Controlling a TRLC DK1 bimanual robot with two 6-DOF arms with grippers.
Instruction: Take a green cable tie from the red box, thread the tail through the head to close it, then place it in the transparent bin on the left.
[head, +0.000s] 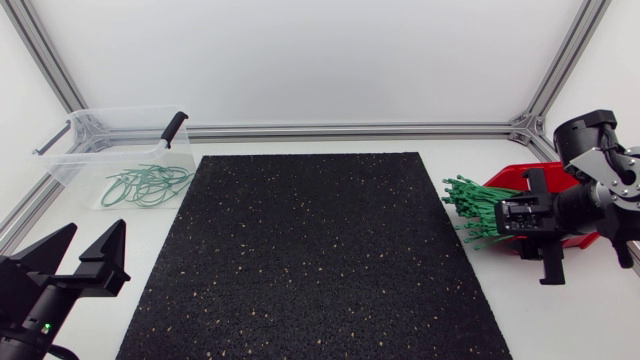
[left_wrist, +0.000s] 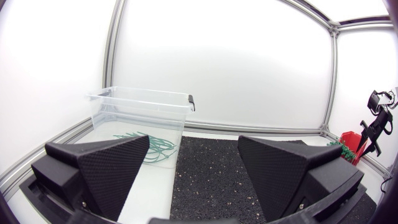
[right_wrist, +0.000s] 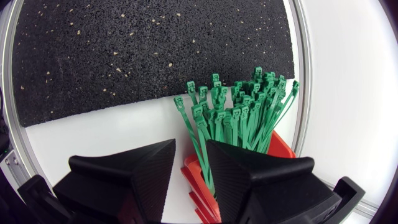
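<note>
Our right tool (right_wrist: 191, 146) is hovering released over the green cable ties (right_wrist: 242, 106) to pinch one. Our left tool (left_wrist: 194, 142) is resting spread.

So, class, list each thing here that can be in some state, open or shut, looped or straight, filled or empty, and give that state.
Clear bin: open on top, holding loops.
Ties in the bin: closed into loops.
Red box: open, packed with ties.
Ties in the box: straight, not threaded.
Left tool: open, empty.
Right tool: open, at the box's ties.
</note>
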